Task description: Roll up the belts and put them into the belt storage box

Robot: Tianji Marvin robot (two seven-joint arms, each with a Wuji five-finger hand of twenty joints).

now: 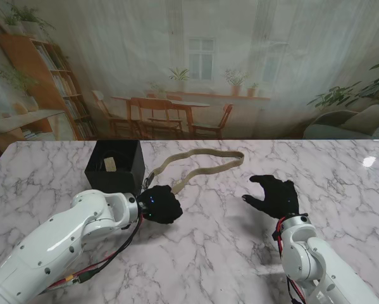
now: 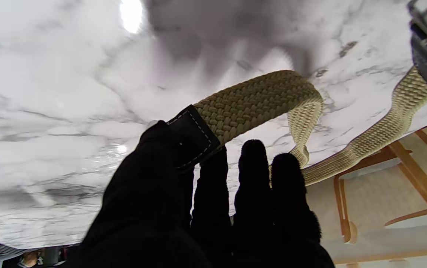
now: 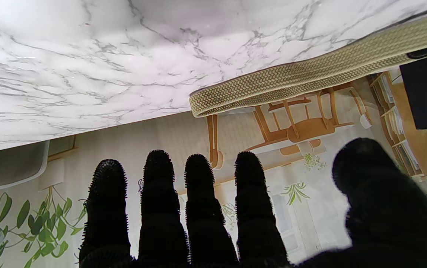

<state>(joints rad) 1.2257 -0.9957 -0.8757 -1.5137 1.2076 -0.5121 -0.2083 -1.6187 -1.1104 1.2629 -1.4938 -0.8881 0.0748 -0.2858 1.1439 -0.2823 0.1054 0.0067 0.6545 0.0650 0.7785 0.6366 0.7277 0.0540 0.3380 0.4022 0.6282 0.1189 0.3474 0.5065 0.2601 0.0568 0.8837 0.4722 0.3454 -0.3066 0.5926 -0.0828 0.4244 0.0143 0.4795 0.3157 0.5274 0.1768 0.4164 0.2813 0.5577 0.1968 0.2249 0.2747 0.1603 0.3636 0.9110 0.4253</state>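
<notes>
The tan braided fabric belt [image 1: 198, 159] lies in a long loop on the white marbled worktop [image 1: 208, 253], just right of the black cube-shaped belt storage box [image 1: 116, 166]. The black-gloved left hand [image 1: 159, 204], beside the box, pinches the belt's black leather tip between thumb and fingers, likely to begin the roll. Well right of the box, the right hand [image 1: 274, 195] hovers, fingers spread, holding nothing.
</notes>
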